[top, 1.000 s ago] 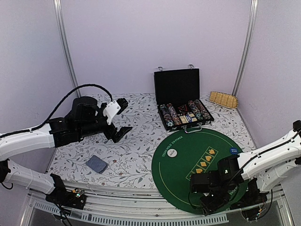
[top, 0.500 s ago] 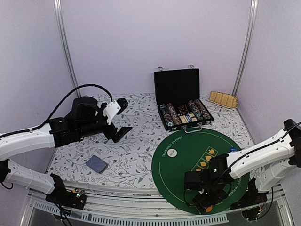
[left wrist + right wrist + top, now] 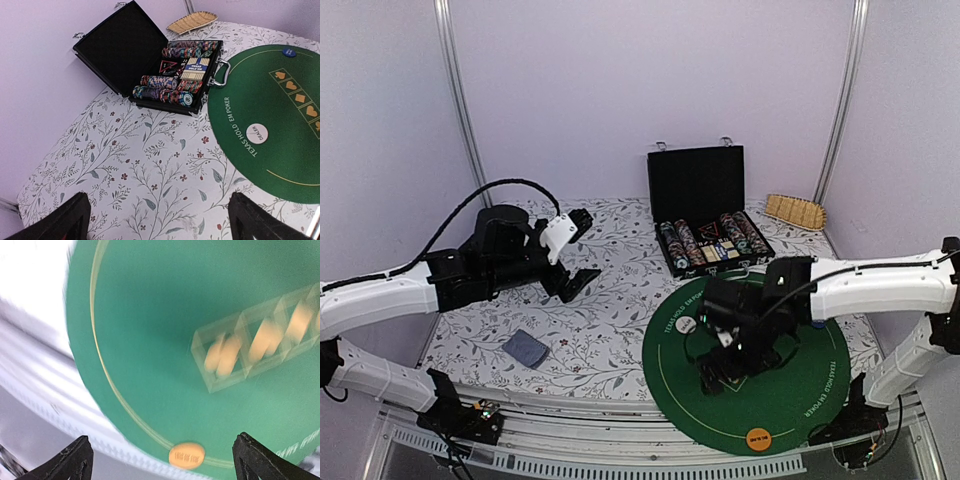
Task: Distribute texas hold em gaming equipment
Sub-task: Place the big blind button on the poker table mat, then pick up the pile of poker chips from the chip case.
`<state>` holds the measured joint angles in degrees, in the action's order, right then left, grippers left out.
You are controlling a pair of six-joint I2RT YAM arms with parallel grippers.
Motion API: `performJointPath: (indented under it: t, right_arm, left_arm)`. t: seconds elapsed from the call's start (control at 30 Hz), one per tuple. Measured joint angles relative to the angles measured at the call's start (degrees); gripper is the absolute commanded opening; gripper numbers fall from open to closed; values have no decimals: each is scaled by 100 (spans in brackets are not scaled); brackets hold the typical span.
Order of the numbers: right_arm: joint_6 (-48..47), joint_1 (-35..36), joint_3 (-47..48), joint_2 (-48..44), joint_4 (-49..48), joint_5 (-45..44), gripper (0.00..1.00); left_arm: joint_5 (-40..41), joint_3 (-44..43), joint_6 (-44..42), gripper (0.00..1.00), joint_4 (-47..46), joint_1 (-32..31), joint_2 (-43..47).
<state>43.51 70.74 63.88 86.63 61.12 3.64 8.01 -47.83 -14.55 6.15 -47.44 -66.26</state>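
Note:
An orange marker disc (image 3: 757, 436) (image 3: 186, 455) lies on the near rim line of the round green poker mat (image 3: 670, 385), free of any gripper. My right gripper (image 3: 732, 370) (image 3: 162, 451) hovers open and empty above the mat's middle, with the orange disc below and between its fingertips in the blurred right wrist view. A white dealer disc (image 3: 686, 324) (image 3: 257, 133) and a blue disc (image 3: 288, 51) rest on the mat. Striped poker chips (image 3: 715, 240) (image 3: 170, 92) fill the open black case (image 3: 125, 50). My left gripper (image 3: 582, 250) (image 3: 160, 207) hangs open over the floral cloth.
A blue-grey folded cloth (image 3: 526, 348) lies on the floral cloth at the near left. A woven tan basket piece (image 3: 794, 211) (image 3: 191, 22) sits at the back right by the wall. The table's metal front rail (image 3: 620, 455) runs just beyond the mat's near edge.
My right gripper opened fully, left the orange disc at the mat's near edge, and rose back toward the mat's middle. The left arm has not moved.

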Motion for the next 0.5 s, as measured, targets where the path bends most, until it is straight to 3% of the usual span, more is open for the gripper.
performJointPath:
  t: [0.23, 0.37, 0.5]
  right_arm:
    - [-1600, -2253, 1034, -42, -1152, -33, 100]
    - [-2938, -3307, 1912, 225, -1805, 914, 97]
    - [-4404, -4026, 3147, 1051, -2142, 1825, 94]
  left_arm:
    - [-83, 0, 157, 98, -90, 409, -42]
    - [-116, 0, 260, 98, -98, 597, -52]
    - [-177, 0, 286, 98, -111, 629, -74]
